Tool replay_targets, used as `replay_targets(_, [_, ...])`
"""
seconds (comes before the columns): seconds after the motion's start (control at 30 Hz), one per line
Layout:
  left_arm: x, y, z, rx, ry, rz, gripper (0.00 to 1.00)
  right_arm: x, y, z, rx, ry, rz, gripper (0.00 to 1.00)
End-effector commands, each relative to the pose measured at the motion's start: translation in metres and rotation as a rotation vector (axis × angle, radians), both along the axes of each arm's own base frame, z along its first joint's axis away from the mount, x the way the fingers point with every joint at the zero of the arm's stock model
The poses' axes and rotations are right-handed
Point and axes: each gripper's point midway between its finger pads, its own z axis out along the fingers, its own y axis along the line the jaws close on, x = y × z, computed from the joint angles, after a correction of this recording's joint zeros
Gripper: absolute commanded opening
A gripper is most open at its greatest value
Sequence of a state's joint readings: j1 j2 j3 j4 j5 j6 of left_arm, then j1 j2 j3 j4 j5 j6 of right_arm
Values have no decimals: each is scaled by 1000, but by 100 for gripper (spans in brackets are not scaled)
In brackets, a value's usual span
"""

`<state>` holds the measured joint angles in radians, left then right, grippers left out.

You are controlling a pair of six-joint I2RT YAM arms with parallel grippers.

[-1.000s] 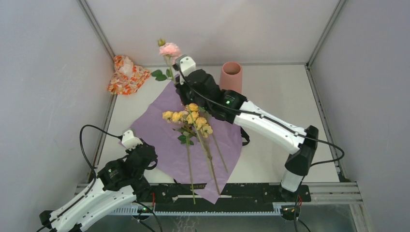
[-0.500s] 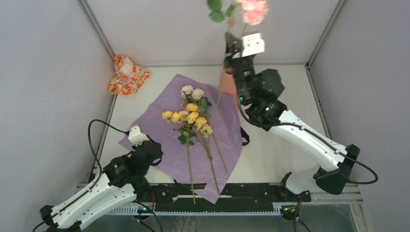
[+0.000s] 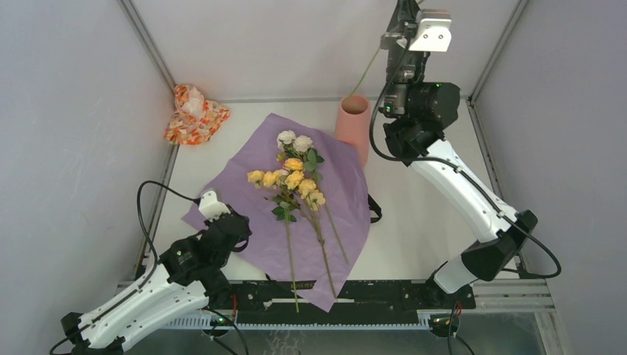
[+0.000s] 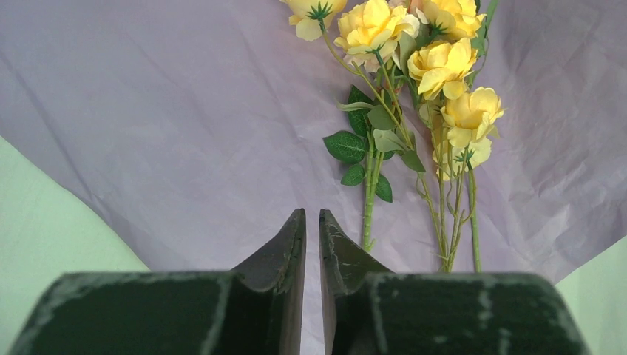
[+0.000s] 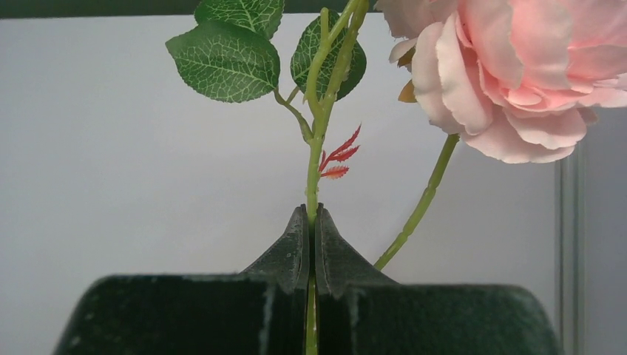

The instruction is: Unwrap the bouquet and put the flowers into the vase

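The bouquet is unwrapped: its lilac paper (image 3: 244, 200) lies flat on the table, also seen as paper (image 4: 148, 111) in the left wrist view. Yellow flowers (image 3: 292, 181) and white ones (image 3: 293, 140) lie on it. My right gripper (image 3: 393, 35) is raised high and is shut on the green stem (image 5: 318, 148) of a pink rose (image 5: 517, 74). That stem (image 3: 366, 70) slants down to the mouth of the salmon vase (image 3: 353, 126). The rose head is above the top view. My left gripper (image 4: 311, 214) hovers over the paper's near-left part, jaws a narrow gap apart, holding nothing.
An orange-red floral cloth bundle (image 3: 194, 115) lies at the back left corner. A black ribbon (image 3: 375, 211) pokes out at the paper's right edge. Long stems (image 3: 292, 274) reach the front rail (image 3: 384, 296). Grey walls enclose the table on three sides.
My right arm lifted the pink rose from the paper's far edge, swung right and up, and its stem end now meets the vase mouth. The left arm barely shifted.
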<state>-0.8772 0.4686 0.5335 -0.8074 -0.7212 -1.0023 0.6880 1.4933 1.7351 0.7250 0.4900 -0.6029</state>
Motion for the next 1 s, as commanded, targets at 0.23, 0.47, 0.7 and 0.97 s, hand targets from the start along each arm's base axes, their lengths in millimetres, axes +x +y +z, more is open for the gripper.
replay_targets(0.23, [8,-8,9,6,-20,-16,16,52,11,-34,-128,32,-83,0])
replay_targets(0.47, [10,-17,9,-7,-25,-50,16,75,20,-122,-145,189,-42,0])
replay_targets(0.7, [12,-25,8,-21,-22,-73,18,76,35,-202,-152,406,2,12])
replay_targets(0.97, [22,-44,18,-13,-16,-117,28,47,58,-234,-224,524,64,62])
